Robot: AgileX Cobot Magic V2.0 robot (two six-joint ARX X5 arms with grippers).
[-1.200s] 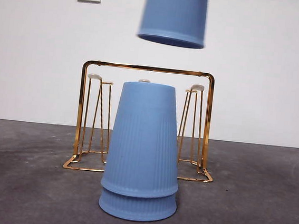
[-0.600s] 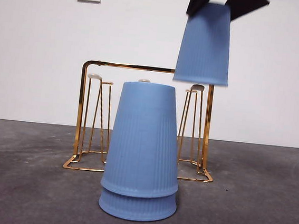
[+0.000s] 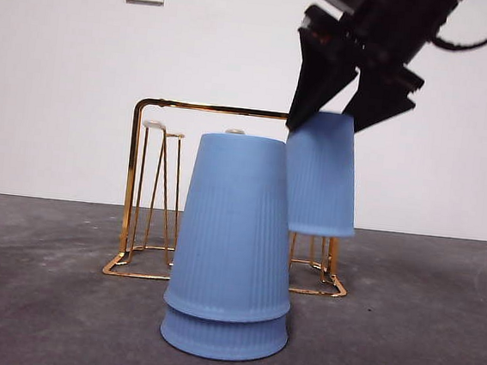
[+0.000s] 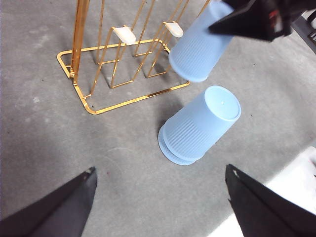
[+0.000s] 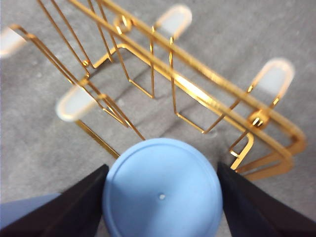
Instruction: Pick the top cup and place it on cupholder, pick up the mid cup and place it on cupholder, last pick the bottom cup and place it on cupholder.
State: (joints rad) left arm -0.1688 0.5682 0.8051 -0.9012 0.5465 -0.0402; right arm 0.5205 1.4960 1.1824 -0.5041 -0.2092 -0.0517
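Item one: the top cup, blue and inverted, which we find clamped by its base between the jaws of the right gripper. It hangs over the right front peg of the cupholder, its rim above the rack's base, as we see in the front view.

Item two: the remaining cups, two nested upside down on the grey table, just in front of the cupholder and apart from it.

Item three: the left gripper, which we record with jaws spread wide and empty, held high above the table near the nested pair.
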